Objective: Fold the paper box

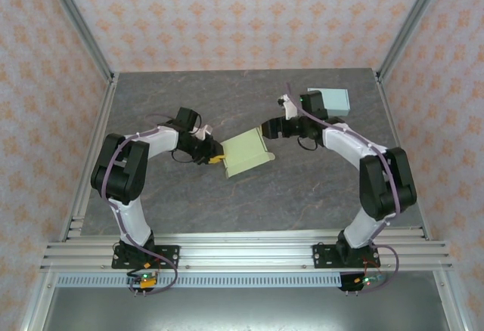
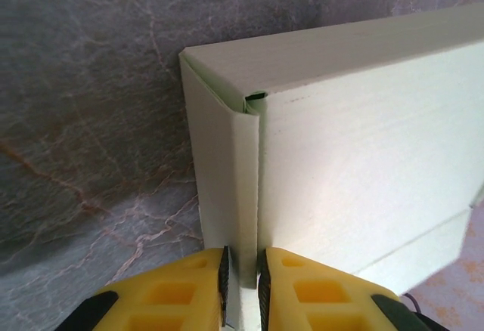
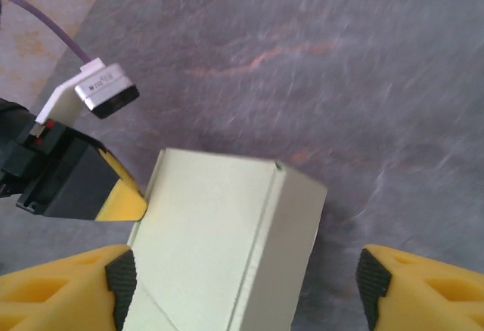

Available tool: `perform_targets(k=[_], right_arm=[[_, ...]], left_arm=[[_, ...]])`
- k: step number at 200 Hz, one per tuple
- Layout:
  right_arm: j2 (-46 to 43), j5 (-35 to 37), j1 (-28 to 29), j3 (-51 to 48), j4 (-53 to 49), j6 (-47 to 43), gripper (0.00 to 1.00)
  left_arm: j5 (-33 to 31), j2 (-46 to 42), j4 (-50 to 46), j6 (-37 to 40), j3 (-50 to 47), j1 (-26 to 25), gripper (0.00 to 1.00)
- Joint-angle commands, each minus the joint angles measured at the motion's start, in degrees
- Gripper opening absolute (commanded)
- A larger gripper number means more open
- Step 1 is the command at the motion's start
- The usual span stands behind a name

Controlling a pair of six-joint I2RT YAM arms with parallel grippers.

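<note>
Pinching a thin side flap [image 2: 227, 172] of the box [image 1: 246, 152], the left gripper [image 1: 215, 157] is nearly closed. In its wrist view the two yellow fingers [image 2: 189, 297] stand close together with only the flap's edge between them. The box is pale green and lies about mid-worktop [image 1: 302, 195], a little toward the far edge. The flap stands folded round the box's left end, with a small gap at its top corner. The right gripper [image 1: 266, 129] is at the box's far right corner, jaws spread wide and holding nothing. In its wrist view the box's corner lies between its pads [image 3: 119, 274]; whether the left one touches the box cannot be told. A blue-grey carton [image 1: 330, 102] sits by the worktop's far right corner, well apart from the box.
</note>
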Motion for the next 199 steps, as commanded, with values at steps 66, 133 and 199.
perform_targets(k=[66, 133, 199], right_arm=[[12.77, -17.71, 2.76, 6.40, -1.94, 23.55, 0.60], [7.86, -14.47, 2.29, 4.62, 0.42, 52.52, 0.39], [6.44, -22.77, -0.34, 5.87, -27.58, 57.03, 0.38]], left_arm=[[-6.02, 1.58, -3.20, 0.15, -1.93, 0.44, 0.22], [-17.17, -20.07, 15.55, 4.44, -8.64, 0.48, 0.67], [-34.82, -48.33, 56.34, 44.27, -43.75, -13.78, 0.86]])
